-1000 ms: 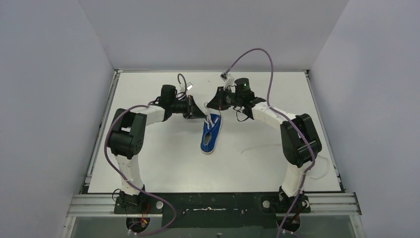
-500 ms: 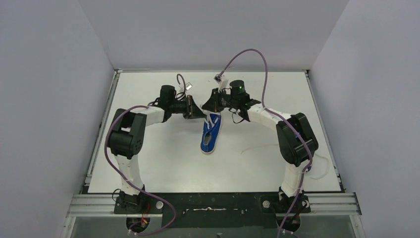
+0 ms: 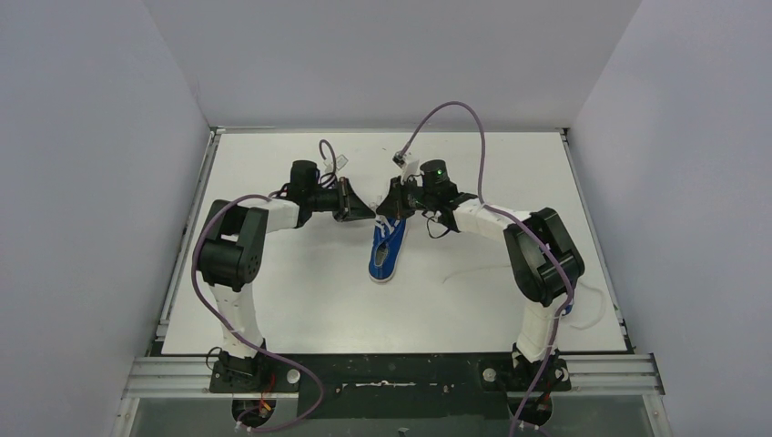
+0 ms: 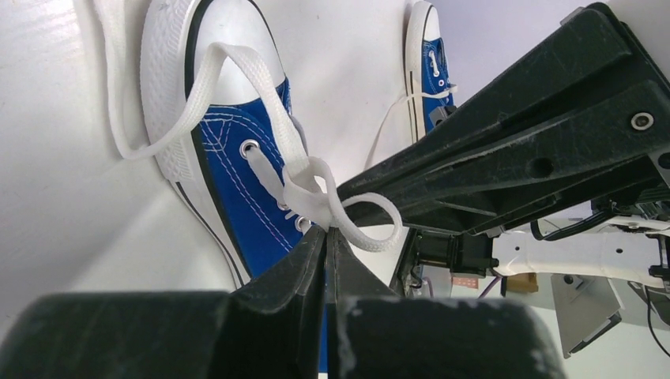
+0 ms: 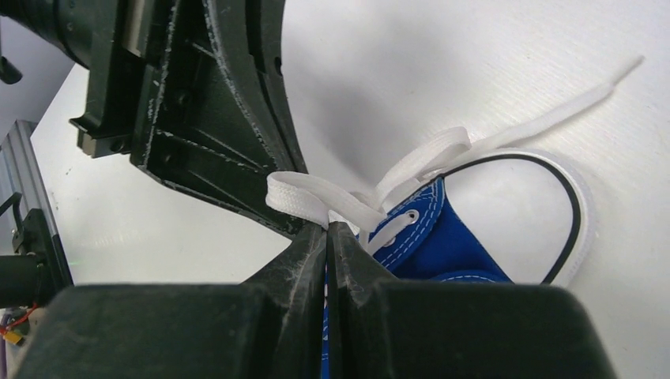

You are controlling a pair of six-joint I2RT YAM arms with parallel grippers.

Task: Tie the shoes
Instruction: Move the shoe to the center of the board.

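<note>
We've got shoe (image 3: 386, 250) mid-frame, long axis up-down; left gripper (image 4: 326, 233) and right gripper (image 5: 326, 229) meet nose to nose at its upper end; each pinched tight on lace (image 4: 310, 183); we reckon pull goes sideways, apart.

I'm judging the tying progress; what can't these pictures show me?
Laces on the blue sneaker: top external view, too small, covered by the left gripper and right gripper.
Second sneaker: left wrist view, the right gripper hides all but its toe end.
Blue sneaker's heel: right wrist view, the gripper's own fingers block it.
</note>
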